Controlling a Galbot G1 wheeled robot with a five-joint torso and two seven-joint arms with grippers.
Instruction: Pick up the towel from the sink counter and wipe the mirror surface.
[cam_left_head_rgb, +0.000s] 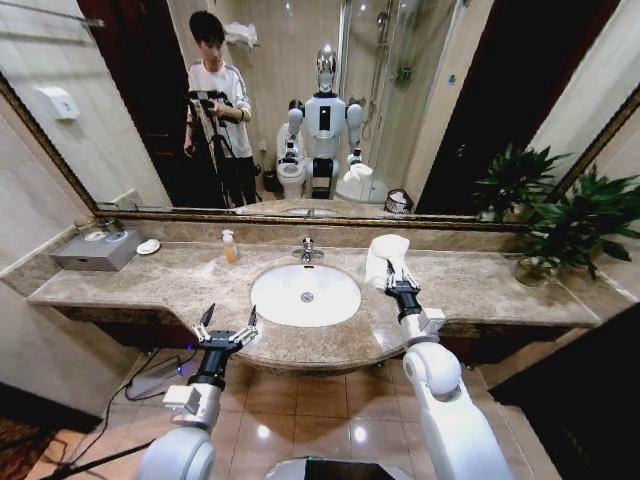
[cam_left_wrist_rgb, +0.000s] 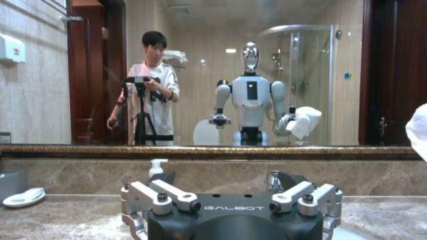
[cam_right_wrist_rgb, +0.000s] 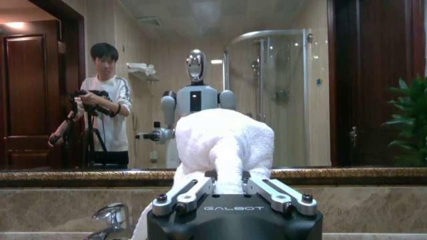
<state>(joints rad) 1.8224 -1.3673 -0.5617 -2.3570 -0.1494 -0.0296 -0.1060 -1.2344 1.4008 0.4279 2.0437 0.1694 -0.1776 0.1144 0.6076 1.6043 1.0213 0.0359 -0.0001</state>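
a white towel (cam_left_head_rgb: 385, 255) is held bunched in the right gripper (cam_left_head_rgb: 397, 280), whose fingers are clamped on the cloth; it is raised above the sink counter (cam_left_head_rgb: 480, 285), just right of the oval white basin (cam_left_head_rgb: 305, 295) and short of the mirror (cam_left_head_rgb: 400, 120). in the right wrist view the towel (cam_right_wrist_rgb: 223, 142) is seen rising out of the closed fingers (cam_right_wrist_rgb: 190, 192) as a rounded mass, with a fold hanging down on one side, and the mirror's dark gold frame (cam_right_wrist_rgb: 360, 175) runs across behind it. the left gripper (cam_left_head_rgb: 226, 330) is held at the curved front edge of the counter, left of the basin, with its fingers spread apart and nothing between them; in the left wrist view the spread fingers (cam_left_wrist_rgb: 160, 192) are seen pointing toward the mirror (cam_left_wrist_rgb: 267, 75). a chrome faucet (cam_left_head_rgb: 307, 250) stands behind the basin, and a small pump bottle (cam_left_head_rgb: 230, 247) is placed to its left near the backsplash. a grey box (cam_left_head_rgb: 97, 250) and a small white dish (cam_left_head_rgb: 148, 246) are set at the far left of the counter, and a potted plant (cam_left_head_rgb: 575, 225) is placed at the far right. the robot's own reflection (cam_left_head_rgb: 325, 125) is shown in the mirror with the towel in its gripper.
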